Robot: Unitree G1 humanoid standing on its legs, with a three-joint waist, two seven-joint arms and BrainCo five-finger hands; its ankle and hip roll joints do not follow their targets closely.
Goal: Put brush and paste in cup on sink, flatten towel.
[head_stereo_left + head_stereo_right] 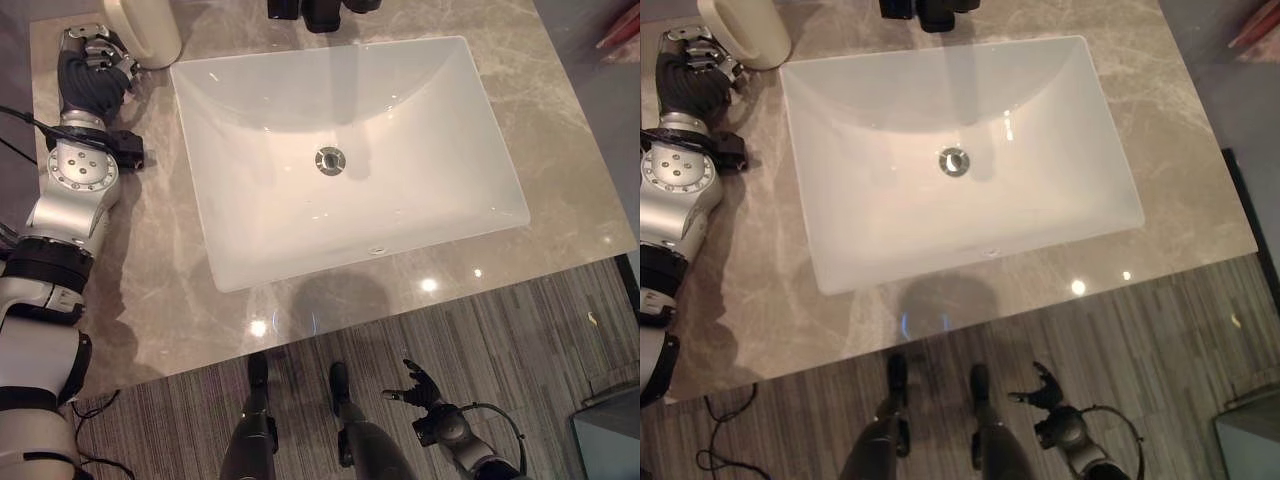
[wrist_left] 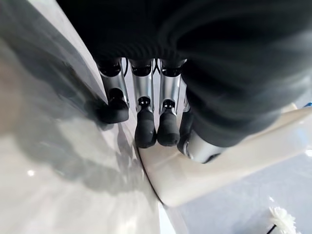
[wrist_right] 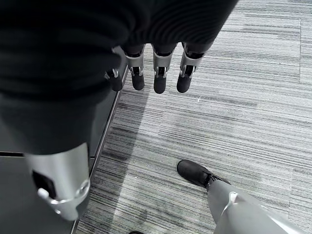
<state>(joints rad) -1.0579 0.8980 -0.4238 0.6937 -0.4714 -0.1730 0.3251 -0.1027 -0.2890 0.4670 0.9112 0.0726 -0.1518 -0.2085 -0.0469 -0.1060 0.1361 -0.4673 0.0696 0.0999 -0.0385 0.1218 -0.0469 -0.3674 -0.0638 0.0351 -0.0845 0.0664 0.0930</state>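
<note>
Now left robot hand (image 1: pixel 93 62) touches cup (image 1: pixel 145 30).

Bench (image 1: pixel 560 170) right of the sink (image 1: pixel 340 160) lies open; cup (image 1: pixel 145 30) and left hand (image 1: pixel 95 65) crowd the upper left.

Grey-beige marble table (image 1: pixel 150 300) with glossy light spots near its front edge, white rectangular basin (image 1: pixel 340 150) sunk in it, chrome drain (image 1: pixel 330 160) at centre. Grey striped carpet floor (image 1: pixel 520 330) in front.

White sink (image 1: pixel 250 230), grey-beige marbled counter (image 1: pixel 560 180), cream cup (image 1: pixel 150 30), grey striped floor (image 1: pixel 520 330).
</note>
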